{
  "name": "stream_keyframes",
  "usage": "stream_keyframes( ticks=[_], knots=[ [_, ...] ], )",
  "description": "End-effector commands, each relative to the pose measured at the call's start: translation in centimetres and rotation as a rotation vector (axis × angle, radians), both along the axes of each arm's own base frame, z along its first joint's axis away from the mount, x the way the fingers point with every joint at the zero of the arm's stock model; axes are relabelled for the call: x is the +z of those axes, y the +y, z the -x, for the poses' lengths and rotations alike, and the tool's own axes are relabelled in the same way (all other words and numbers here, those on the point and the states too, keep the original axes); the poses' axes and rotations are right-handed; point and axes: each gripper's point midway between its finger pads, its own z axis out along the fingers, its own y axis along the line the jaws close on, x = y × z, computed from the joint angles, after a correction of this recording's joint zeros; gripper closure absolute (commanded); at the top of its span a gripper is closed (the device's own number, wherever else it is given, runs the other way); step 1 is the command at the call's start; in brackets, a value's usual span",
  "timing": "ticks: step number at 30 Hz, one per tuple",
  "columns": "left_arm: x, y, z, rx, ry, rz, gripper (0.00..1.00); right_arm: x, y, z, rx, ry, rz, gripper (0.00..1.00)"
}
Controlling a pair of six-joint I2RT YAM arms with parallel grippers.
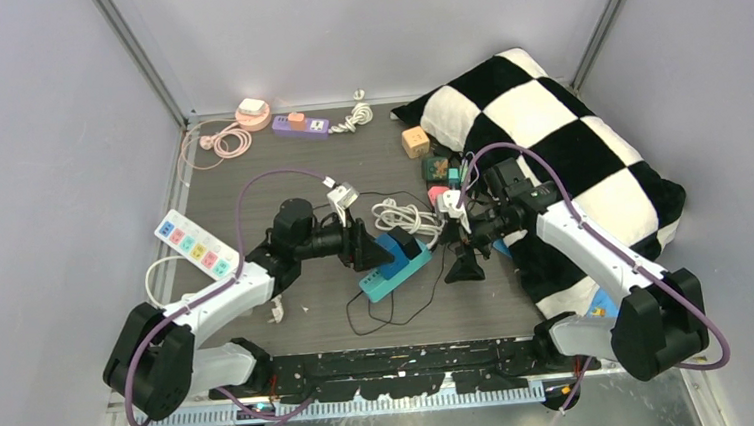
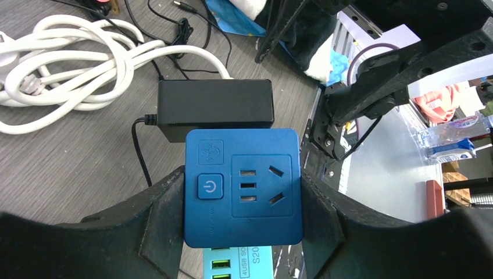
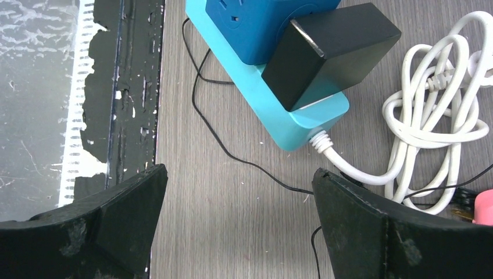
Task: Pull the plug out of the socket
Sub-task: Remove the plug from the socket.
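The blue cube (image 2: 243,186) sits plugged on the teal strip (image 3: 273,110) near the middle of the tabletop (image 3: 232,232), with a black adapter (image 3: 331,49) right against its far side, also over the strip. The left pincer (image 2: 243,216) grips the cube, one finger pressed to each flank, while the right pincer (image 3: 238,192) hangs wide open and empty just beside the strip's cord end. A coiled white cord (image 3: 433,116) lies past that end, and a checkered pillow (image 1: 569,149) lies along the right side.
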Motion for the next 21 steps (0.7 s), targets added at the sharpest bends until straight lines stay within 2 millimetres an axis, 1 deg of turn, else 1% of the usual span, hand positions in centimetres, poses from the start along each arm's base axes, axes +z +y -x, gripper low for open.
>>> stream_keyframes(
  ticks=[1,4,9,15,21],
  knots=[
    [3.3,-0.9,0.0,-0.053,-0.091,0.121,1.0,1.4,0.6,-0.8,-0.009,-0.014,-0.026,0.0],
    [2.9,-1.0,0.0,-0.054,-0.067,0.127,1.0,1.4,0.6,-0.9,-0.013,-0.003,-0.024,0.0],
    [3.1,-1.1,0.0,-0.054,-0.059,0.136,1.0,1.5,0.8,-1.3,-0.04,0.025,-0.03,0.0],
    [3.0,-0.8,0.5,-0.069,-0.052,0.117,1.0,2.0,1.2,-2.4,-0.119,0.103,-0.052,0.0],
    [3.3,-0.6,1.0,-0.081,-0.032,0.104,1.0,2.1,1.4,-2.1,-0.107,0.114,-0.069,0.0]
  ],
)
